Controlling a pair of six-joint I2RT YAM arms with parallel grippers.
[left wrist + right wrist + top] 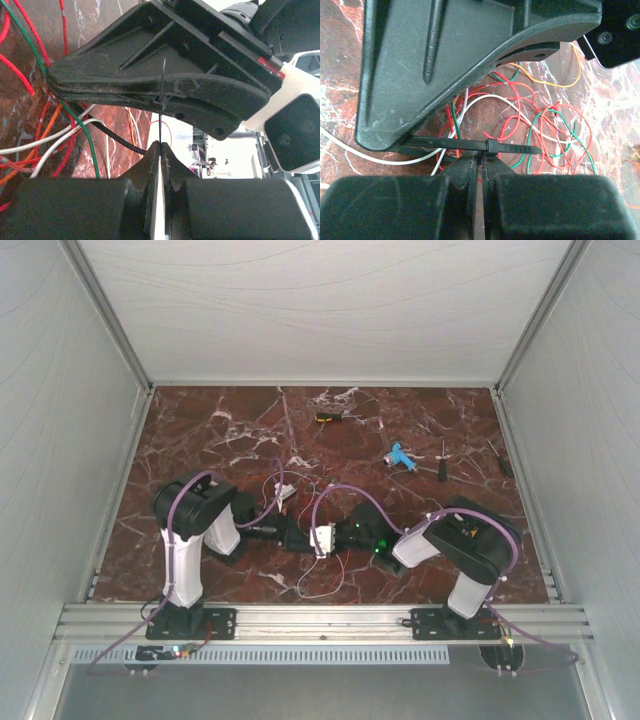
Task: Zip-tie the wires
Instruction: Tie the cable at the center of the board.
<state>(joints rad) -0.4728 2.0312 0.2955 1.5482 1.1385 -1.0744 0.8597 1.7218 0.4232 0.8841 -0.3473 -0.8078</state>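
The right claw (480, 161) was pinched shut on the zip tie (455, 144) just under its head, the left claw (160, 148) on its thin tail — wires (520, 115) sprawled just beyond the tips — so a hard pull could slip the tail free or cinch past stray strands.

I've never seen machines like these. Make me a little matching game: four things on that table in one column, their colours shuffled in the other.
Things:
1. zip tie
2. wires
3. small tool lying right of centre
4. table

Colours:
a. dark red marble with white veins
b. black
c. light blue
d. red, white, green and orange

Pairs: 1-b, 2-d, 3-c, 4-a
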